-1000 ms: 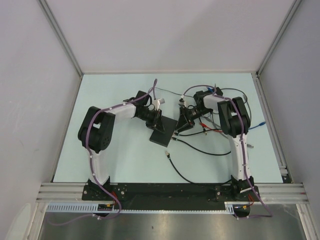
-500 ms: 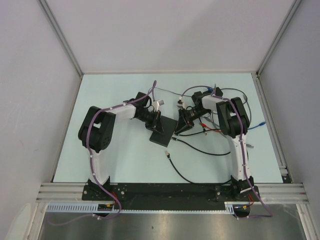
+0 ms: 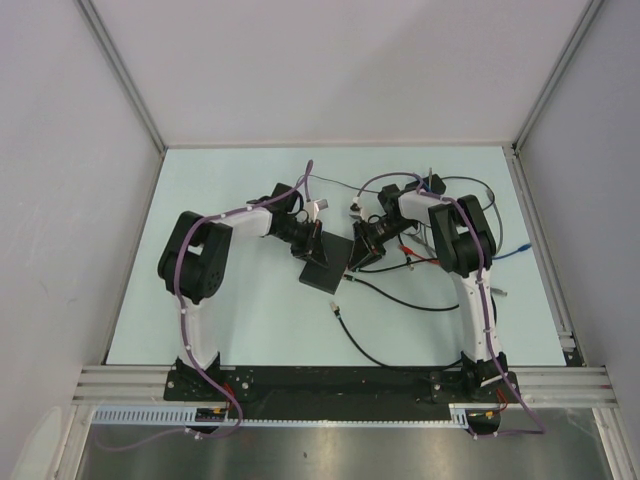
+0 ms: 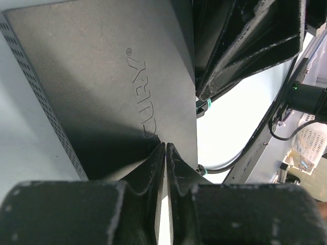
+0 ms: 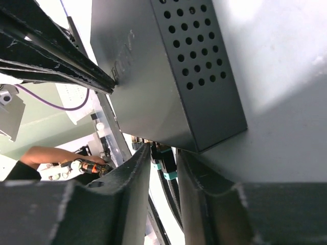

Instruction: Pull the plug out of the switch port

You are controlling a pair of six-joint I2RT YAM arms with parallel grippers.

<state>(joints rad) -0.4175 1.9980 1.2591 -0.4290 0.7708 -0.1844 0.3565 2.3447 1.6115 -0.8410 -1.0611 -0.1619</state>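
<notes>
The flat black box [image 3: 325, 270] lies mid-table. My left gripper [image 3: 314, 243] is shut, its tips resting on the box top [image 4: 102, 87] near the embossed lettering; in the left wrist view it [image 4: 166, 146] holds nothing. My right gripper [image 3: 360, 250] is at the box's right long edge. In the right wrist view it [image 5: 163, 150] is closed narrowly around a black plug with a teal band [image 5: 164, 162] that sits in a port on the edge of the perforated box [image 5: 168, 71]. A second teal-banded plug sits beside it. The port itself is hidden by the plugs.
Black cables [image 3: 400, 295] trail from the box across the near-right table, with a loose connector end [image 3: 337, 310]. Red clip leads [image 3: 420, 262] and a blue cable [image 3: 515, 250] lie right of the right arm. Rails edge the table.
My right gripper has moved left, up to the box's long edge. My left gripper has shifted slightly and stays on the box top.
</notes>
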